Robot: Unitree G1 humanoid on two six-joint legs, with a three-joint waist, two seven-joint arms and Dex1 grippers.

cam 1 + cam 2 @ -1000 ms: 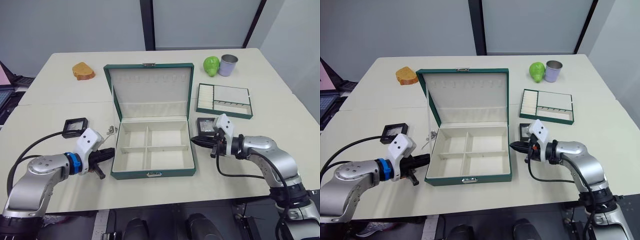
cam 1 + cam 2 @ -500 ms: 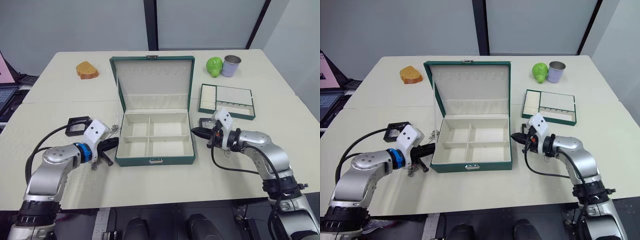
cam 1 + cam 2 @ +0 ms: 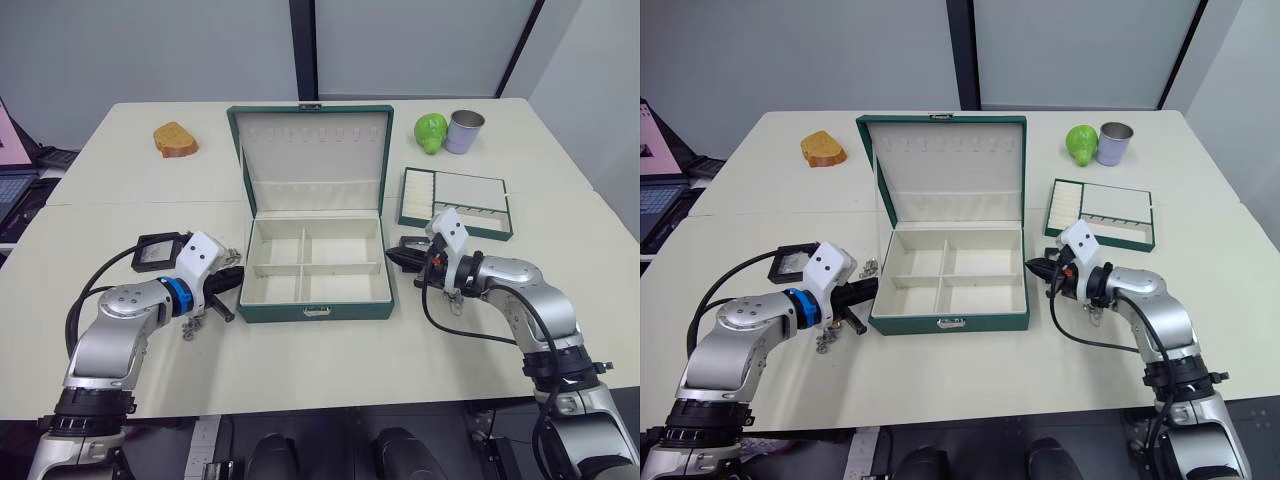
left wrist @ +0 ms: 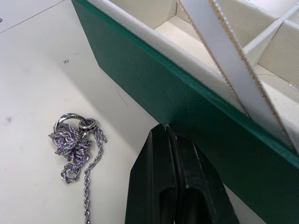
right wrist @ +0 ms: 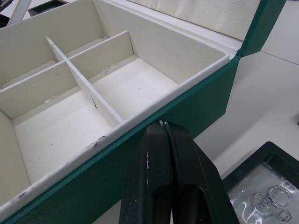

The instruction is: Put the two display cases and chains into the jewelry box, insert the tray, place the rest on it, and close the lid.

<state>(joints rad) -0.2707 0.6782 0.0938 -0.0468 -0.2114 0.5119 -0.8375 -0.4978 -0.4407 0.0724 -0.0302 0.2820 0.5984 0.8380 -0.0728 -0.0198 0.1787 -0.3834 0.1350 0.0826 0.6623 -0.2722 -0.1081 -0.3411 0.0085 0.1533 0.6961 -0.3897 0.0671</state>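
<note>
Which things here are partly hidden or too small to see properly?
- Right display case: cut off by the right wrist view's edge; in the left eye view the right end effector covers most of it.
- Lid hooks: too small to count.
- Chain: runs off the left wrist view's edge.

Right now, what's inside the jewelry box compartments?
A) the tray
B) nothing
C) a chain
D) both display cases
B: all four cream compartments of the jewelry box are bare; a display case and a chain lie on the table at its left, and the tray sits at its right.
</note>
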